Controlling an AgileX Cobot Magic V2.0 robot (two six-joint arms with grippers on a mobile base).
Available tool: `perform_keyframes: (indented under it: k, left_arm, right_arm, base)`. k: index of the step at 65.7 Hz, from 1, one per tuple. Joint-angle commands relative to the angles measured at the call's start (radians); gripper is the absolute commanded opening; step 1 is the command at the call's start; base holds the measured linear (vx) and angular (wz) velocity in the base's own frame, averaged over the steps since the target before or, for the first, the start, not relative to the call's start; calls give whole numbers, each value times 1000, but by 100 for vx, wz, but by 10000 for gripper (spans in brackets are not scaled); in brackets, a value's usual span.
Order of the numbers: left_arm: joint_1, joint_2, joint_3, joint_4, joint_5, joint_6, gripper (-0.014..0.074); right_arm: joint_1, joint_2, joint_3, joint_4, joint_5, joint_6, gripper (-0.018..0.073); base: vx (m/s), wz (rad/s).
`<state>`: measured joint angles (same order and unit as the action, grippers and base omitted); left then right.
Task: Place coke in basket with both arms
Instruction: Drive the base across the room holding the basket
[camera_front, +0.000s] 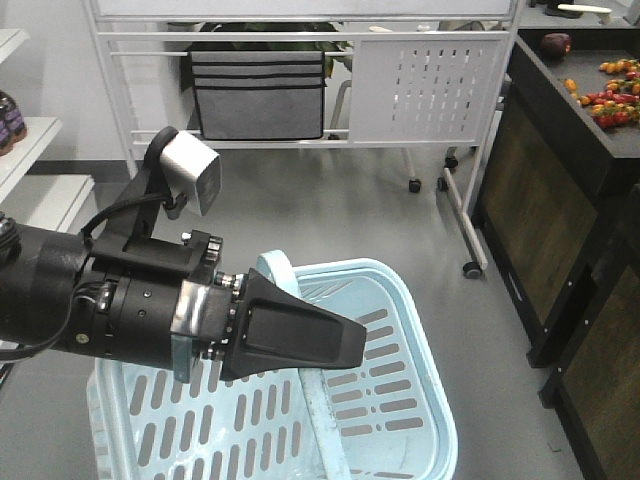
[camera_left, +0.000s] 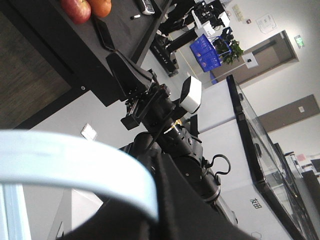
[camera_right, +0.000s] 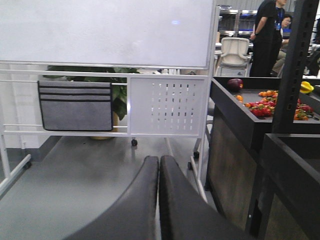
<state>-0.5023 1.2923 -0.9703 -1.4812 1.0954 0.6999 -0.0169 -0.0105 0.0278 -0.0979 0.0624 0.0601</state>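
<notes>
The pale blue basket (camera_front: 428, 372) hangs low in the exterior view, its swing handle (camera_front: 318, 408) raised. In the left wrist view the handle (camera_left: 75, 160) runs as a blurred blue band into my left gripper (camera_left: 156, 202), which is shut on it. The left arm (camera_front: 110, 290) reaches across above the basket, with a silver-grey camera (camera_front: 193, 172) on its bracket. My left gripper (camera_front: 355, 345) is a black wedge over the basket's rim. My right gripper's fingers (camera_right: 172, 200) are pressed together with nothing between them. The coke is out of view.
A white wheeled whiteboard stand (camera_front: 430, 90) with a grey pouch (camera_front: 257, 95) stands ahead. A black counter (camera_front: 560, 110) holding small tomatoes runs along the right. A white shelf (camera_front: 25, 140) is at the left. People (camera_right: 267, 30) stand far behind.
</notes>
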Motion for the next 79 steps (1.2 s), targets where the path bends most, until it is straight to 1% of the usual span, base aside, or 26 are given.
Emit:
perform_keyframes:
  k: [1, 34, 79]
  left_arm:
    - [-6, -32, -26, -86, 16, 9, -6]
    - [-6, -32, -26, -86, 16, 9, -6]
    - [-6, -32, -26, -85, 16, 9, -6]
  right_arm:
    - [-2, -12, 8, -9, -68, -7, -5]
    - [-2, -12, 8, -9, -68, -7, -5]
    - [-2, -12, 8, -9, -68, -7, -5]
  base:
    - [23, -19]
    - [25, -13]
    - [26, -3]
